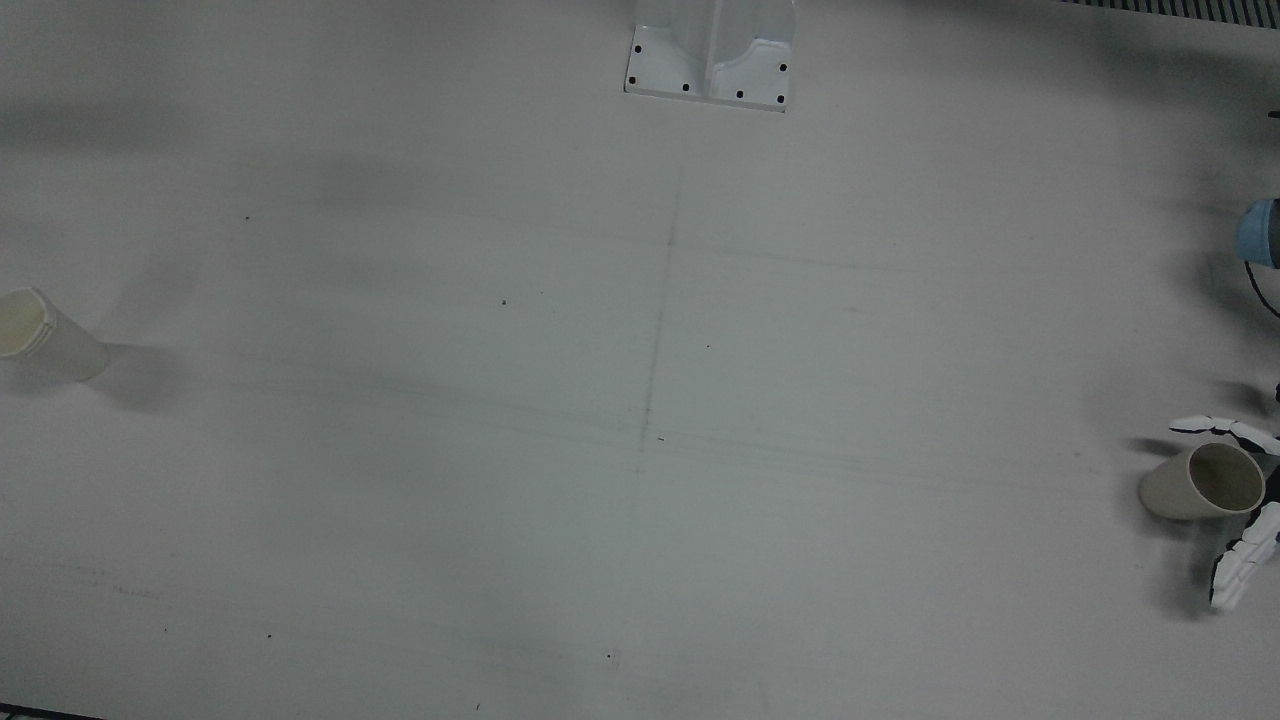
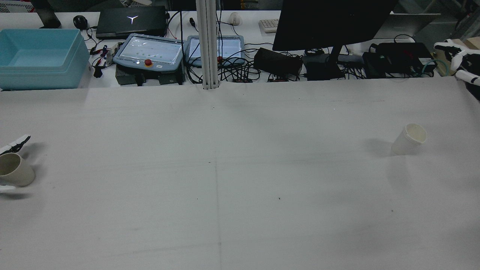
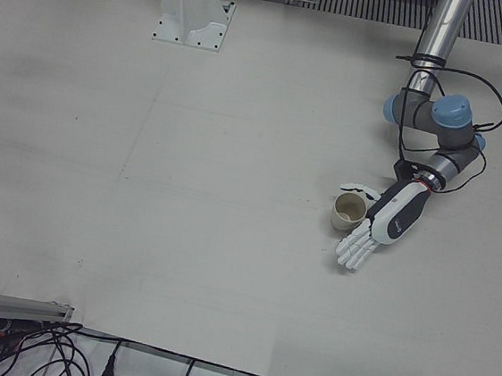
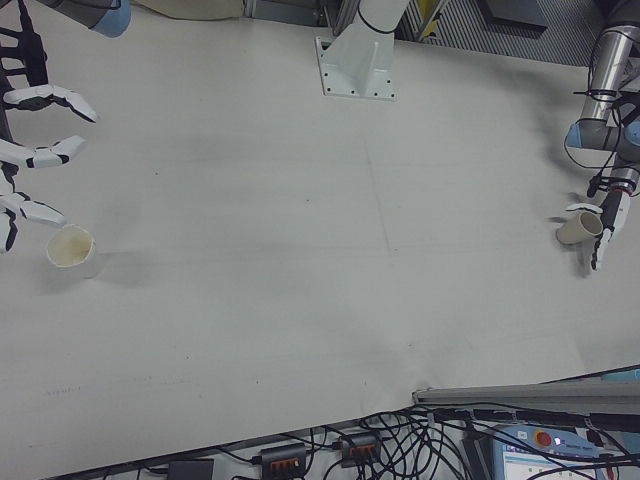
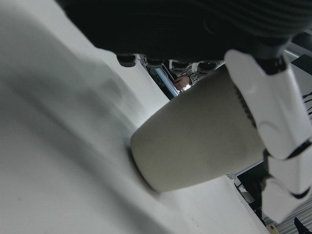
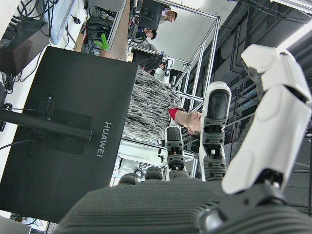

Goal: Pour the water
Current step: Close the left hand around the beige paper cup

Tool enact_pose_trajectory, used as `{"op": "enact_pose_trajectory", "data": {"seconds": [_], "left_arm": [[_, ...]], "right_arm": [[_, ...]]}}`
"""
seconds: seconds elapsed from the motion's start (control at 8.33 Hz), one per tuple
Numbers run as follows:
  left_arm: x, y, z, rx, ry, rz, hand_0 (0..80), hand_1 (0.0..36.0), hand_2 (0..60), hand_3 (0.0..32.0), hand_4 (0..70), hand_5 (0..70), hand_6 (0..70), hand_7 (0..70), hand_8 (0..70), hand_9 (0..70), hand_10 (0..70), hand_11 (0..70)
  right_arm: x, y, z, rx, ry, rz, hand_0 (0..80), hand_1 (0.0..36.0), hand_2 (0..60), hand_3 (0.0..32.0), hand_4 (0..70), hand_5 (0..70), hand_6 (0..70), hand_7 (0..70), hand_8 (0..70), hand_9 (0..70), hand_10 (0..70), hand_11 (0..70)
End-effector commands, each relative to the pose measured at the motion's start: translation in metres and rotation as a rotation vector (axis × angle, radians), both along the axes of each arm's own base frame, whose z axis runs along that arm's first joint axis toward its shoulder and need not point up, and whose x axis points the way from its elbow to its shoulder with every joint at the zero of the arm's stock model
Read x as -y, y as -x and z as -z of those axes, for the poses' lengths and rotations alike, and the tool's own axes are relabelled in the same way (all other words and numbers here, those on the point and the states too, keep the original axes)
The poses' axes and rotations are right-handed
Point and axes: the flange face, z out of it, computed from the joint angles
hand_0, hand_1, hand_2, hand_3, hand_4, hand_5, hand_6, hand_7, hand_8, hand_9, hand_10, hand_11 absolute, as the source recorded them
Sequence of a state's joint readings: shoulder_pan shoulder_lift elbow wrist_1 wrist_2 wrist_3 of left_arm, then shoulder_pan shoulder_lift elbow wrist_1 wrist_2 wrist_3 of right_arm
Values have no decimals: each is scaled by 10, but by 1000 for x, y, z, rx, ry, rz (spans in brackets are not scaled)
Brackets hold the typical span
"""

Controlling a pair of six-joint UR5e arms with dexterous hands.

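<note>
A beige cup (image 3: 349,212) stands upright well in from the table's edge on my left arm's side, also seen in the front view (image 1: 1200,482) and the rear view (image 2: 15,170). My left hand (image 3: 382,224) is open right beside it, thumb on one side, straight fingers (image 1: 1245,560) on the other. In the left hand view the cup (image 5: 195,141) fills the frame against the palm. A pale translucent cup (image 4: 70,247) stands on the opposite side (image 2: 409,138). My right hand (image 4: 30,140) hovers open above and behind it, fingers spread, holding nothing.
An arm pedestal (image 1: 712,55) is bolted at the table's robot side. Beyond the far edge lie a blue bin (image 2: 37,56), teach pendants (image 2: 150,52), a monitor (image 2: 330,22) and cables. A wide bare stretch of table (image 1: 640,400) separates the cups.
</note>
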State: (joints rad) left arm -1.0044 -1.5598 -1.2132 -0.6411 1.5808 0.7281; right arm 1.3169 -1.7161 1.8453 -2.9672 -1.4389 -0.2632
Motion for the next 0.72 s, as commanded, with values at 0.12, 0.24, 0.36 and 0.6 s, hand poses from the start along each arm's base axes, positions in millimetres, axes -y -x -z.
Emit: {"op": "enact_pose_trajectory", "data": {"seconds": [0.12, 0.24, 0.36, 0.6], "left_arm": [[5, -1, 3, -34, 13, 20, 439, 110, 214, 0, 206, 504, 24, 33, 0, 0, 0, 0], [4, -2, 1, -44, 27, 28, 430, 98, 232, 0, 272, 700, 34, 50, 0, 0, 6, 12], [4, -4, 2, -46, 32, 29, 418, 95, 260, 0, 301, 700, 53, 83, 0, 2, 20, 30], [3, -4, 1, -61, 59, 20, 395, 73, 301, 0, 518, 700, 97, 143, 13, 27, 46, 62]], "right_arm": [[0, 0, -1, -4, 6, 0, 468, 140, 311, 0, 527, 419, 154, 228, 20, 31, 0, 0], [-1, -1, -2, -3, 7, -1, 468, 140, 307, 0, 516, 414, 153, 224, 20, 30, 0, 0], [-1, -1, -4, -3, 10, -1, 469, 139, 304, 0, 514, 414, 150, 219, 20, 29, 0, 0], [-4, -1, -7, -5, 18, -1, 467, 139, 298, 0, 475, 408, 144, 206, 18, 27, 0, 0]]}}
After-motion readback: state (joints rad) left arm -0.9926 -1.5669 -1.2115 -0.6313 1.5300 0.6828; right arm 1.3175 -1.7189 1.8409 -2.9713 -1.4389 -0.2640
